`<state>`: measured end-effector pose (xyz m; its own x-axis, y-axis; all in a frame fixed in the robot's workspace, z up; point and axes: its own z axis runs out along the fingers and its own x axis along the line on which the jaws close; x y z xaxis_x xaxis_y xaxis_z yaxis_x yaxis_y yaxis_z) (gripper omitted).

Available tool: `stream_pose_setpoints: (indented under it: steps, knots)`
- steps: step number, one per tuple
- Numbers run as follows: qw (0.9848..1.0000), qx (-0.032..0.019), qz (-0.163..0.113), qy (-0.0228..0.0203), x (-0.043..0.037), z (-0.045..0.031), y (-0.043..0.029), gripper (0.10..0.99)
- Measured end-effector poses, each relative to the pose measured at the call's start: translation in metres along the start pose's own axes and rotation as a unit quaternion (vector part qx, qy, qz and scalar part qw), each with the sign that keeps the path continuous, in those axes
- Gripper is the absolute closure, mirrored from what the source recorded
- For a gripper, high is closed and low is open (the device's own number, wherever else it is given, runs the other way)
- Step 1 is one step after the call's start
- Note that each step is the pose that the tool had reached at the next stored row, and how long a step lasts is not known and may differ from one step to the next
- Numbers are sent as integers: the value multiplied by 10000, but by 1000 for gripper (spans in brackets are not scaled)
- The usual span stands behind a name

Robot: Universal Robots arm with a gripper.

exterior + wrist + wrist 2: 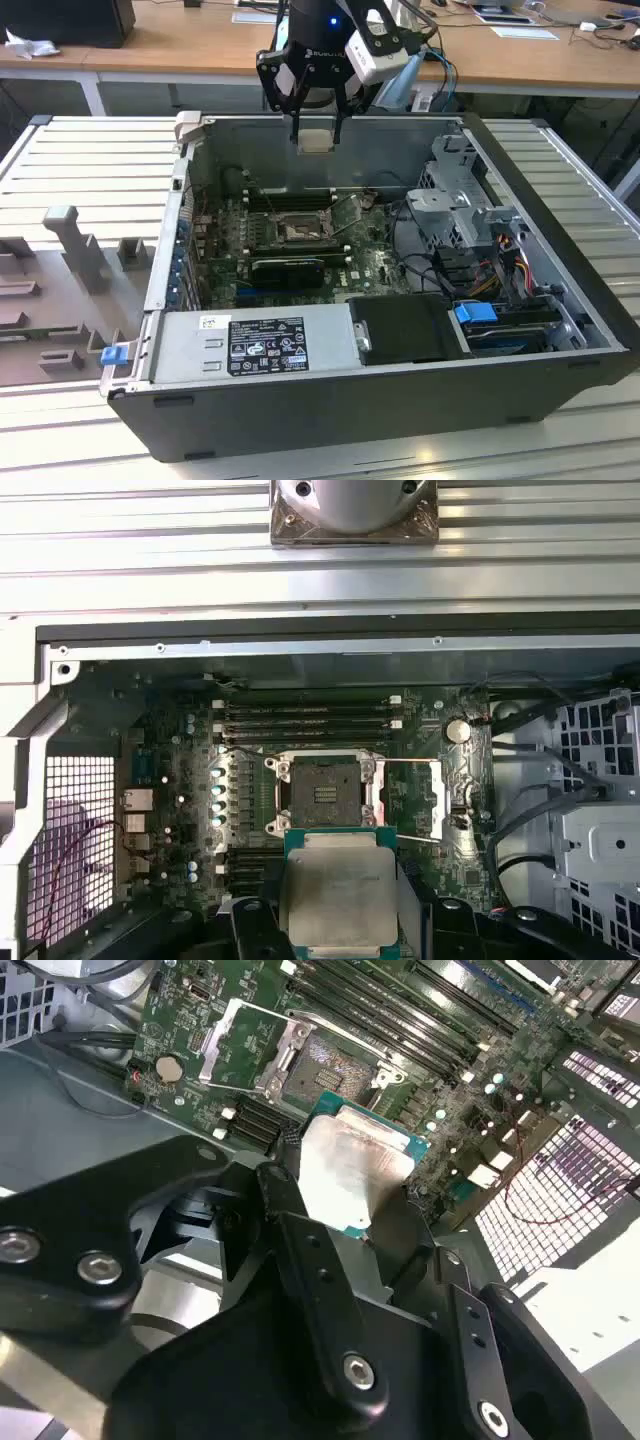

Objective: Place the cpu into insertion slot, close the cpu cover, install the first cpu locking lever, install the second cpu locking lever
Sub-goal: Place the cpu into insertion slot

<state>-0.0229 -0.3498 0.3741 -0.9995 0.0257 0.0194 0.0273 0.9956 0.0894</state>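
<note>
Exterior view: the jaws hang over the far wall of the open computer case (330, 400), clamped on the cpu (314, 139), which is held in the air, well clear of the green motherboard (375, 262). In the first wrist view the insertion slot (325, 795) lies bare on the board, with the cpu cover (412, 800) swung open just beside it.

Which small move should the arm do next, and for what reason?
Probably bring the chip down toward the socket: the gripper holds the chip high above the board, and the socket lies open and bare.
</note>
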Motion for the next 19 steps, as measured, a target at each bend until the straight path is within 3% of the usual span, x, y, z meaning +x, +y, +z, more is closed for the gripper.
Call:
stream_pose_setpoints:
  steps: [4,14,19]
  knots:
    - [9992,-7,401,-36,0,2,0,561]
    - [9988,-8,480,-43,-1,27,-8,561]
    - [9976,-5,682,-61,-1,31,-8,561]
